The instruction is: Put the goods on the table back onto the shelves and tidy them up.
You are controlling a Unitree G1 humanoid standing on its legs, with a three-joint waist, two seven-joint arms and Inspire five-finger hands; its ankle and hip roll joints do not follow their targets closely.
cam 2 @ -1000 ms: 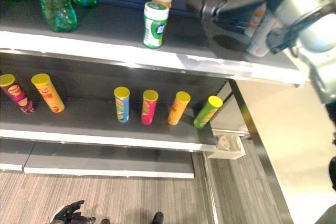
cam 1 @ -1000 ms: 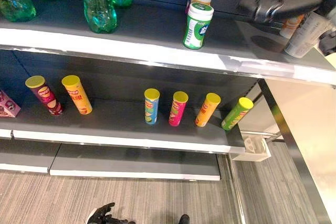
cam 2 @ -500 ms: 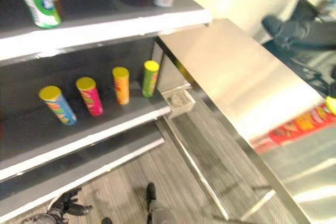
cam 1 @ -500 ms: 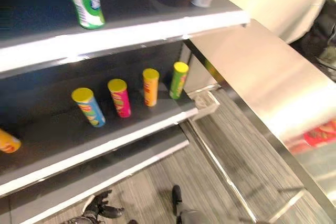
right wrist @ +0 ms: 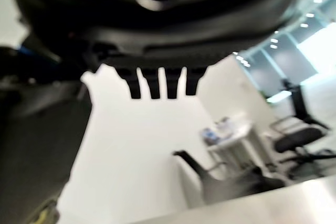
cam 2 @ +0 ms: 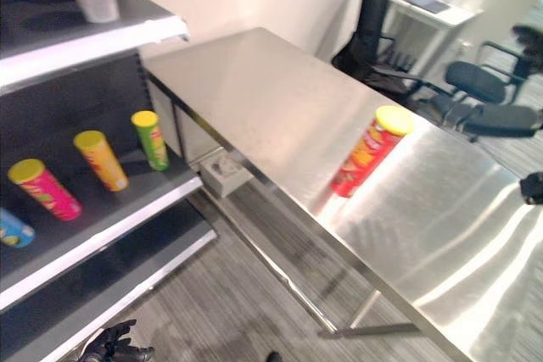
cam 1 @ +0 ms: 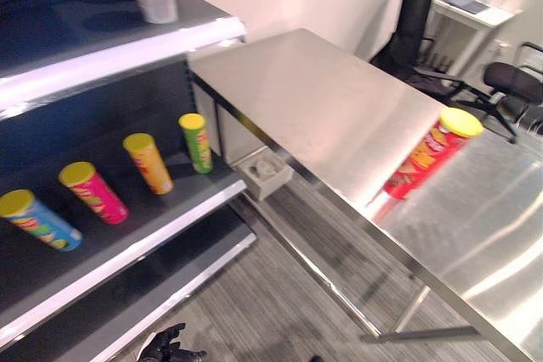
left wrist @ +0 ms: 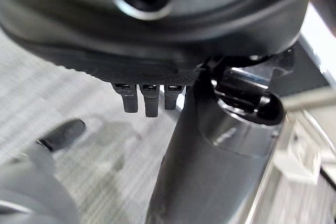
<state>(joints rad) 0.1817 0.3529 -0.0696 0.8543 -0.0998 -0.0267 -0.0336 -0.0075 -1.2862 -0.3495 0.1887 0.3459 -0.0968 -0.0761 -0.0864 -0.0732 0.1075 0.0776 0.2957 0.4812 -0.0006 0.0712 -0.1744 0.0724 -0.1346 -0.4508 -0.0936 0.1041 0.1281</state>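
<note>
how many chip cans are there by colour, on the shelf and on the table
On the shelf:
blue can: 1
pink can: 1
orange can: 1
green can: 1
On the table:
red can: 1
Total: 5 cans, all with yellow lids.

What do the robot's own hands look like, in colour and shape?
The left robot hand is dark, nearly black, with slim fingers. Its wrist view shows a rounded dark housing with a round hole. The right robot hand shows short dark finger stubs in a row.
</note>
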